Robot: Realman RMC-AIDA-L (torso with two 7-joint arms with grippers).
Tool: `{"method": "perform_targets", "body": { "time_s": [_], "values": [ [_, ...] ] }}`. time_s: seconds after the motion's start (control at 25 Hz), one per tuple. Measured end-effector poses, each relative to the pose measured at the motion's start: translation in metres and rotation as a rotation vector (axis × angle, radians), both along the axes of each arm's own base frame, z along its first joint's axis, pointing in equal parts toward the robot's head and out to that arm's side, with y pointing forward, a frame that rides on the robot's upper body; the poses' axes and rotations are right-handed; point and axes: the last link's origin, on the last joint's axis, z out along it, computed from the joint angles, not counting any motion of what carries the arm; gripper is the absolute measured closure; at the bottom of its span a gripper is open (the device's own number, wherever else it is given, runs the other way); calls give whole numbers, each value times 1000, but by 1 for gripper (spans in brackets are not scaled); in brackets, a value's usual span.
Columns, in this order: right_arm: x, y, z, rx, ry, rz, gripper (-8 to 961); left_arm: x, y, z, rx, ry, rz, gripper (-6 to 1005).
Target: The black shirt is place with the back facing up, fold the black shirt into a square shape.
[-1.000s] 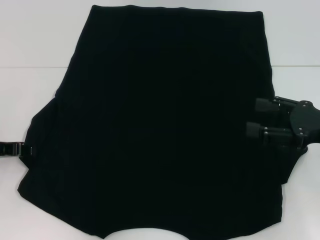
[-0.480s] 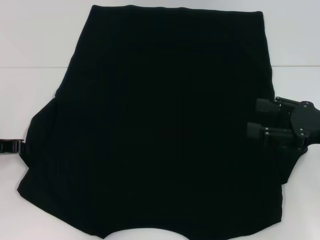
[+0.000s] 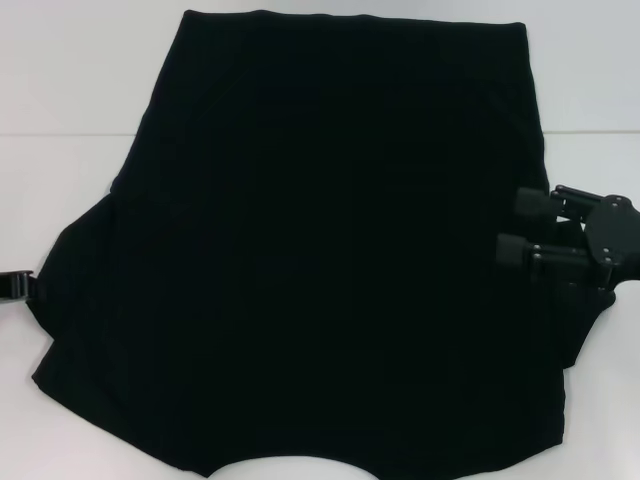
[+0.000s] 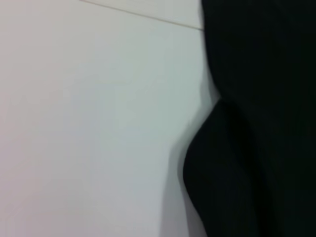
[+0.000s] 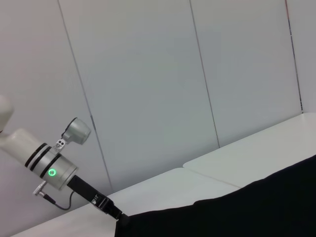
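Shifted outward since a second ago: right claw (image 3: pixel 512 226) now a touch farther toward 3 o'clock, and left claw (image 3: pixel 18 285) pulled back toward 9 o'clock, less of it showing at the frame edge, with the cloth edge beside it drawn slightly outward too. Spread across nearly the whole white worktop (image 3: pixel 70 80): the black shirt (image 3: pixel 310 260), lying flat, straight hem at 12 o'clock, a curved cut-out at 6 o'clock, sides flaring out toward 9 and 3. Matte, soft, plain black fabric, no print, barely a wrinkle readable in the head view. Seen from the left wrist, a rounded bulging fold of the black shirt (image 4: pixel 247 148) against smooth pale worktop (image 4: pixel 89 123). Right claw dark, jointed, two stubby fingers (image 3: pixel 508 249) apart, released, over the cloth's 3 o'clock edge. Left claw at the 9 o'clock edge of the cloth, touching it or just beside; grip impossible to tell. From the right wrist, the left arm (image 5: pixel 44 158), white and grey, reaching down to the shirt's corner.
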Motion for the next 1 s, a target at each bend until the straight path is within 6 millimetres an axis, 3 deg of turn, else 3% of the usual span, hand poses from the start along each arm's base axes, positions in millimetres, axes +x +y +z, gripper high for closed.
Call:
{"method": "perform_targets", "body": {
  "time_s": [0.52,1.0],
  "values": [
    [1,3,8,53,45,-26,69,-13,-7,12,96,-36,43,998],
    [-5,10,-2,57,62,-41,69,-22,-14,28,154,-23,65,999]
  ]
}}
